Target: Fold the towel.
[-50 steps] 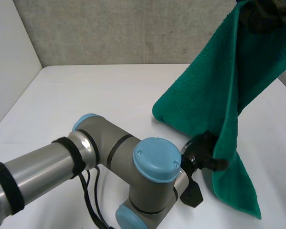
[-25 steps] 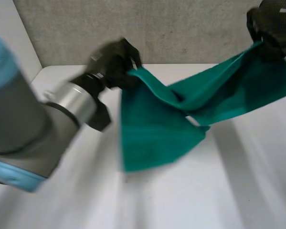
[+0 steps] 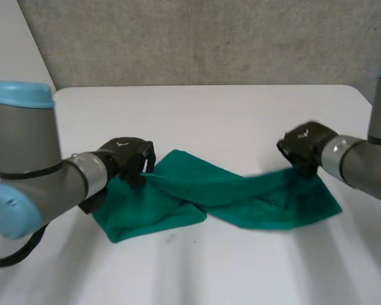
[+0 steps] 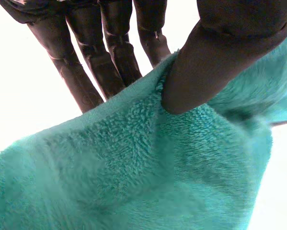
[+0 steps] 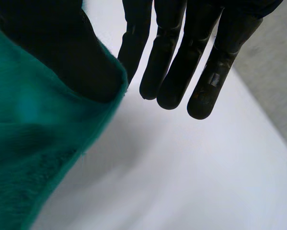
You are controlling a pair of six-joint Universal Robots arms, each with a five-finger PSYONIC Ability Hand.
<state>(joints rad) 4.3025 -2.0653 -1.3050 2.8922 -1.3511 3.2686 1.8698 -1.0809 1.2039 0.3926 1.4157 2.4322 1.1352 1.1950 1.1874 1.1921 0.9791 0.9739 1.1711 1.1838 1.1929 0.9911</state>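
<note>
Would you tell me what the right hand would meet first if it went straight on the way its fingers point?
Most likely the bare white table just past the right hand's fingertips; the towel lies to the thumb side.

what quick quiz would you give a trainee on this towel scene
1. True or false: the towel lies flat on the table, neatly folded in half.
2. The left hand is: A) open above the towel; B) pinching the towel between thumb and fingers; C) curled shut, holding nothing.
3. Fill in: in the head view, the right hand is at the towel's ___ end.

Key: 1 false, it is bunched and twisted between the hands; 2 B; 3 right.
</note>
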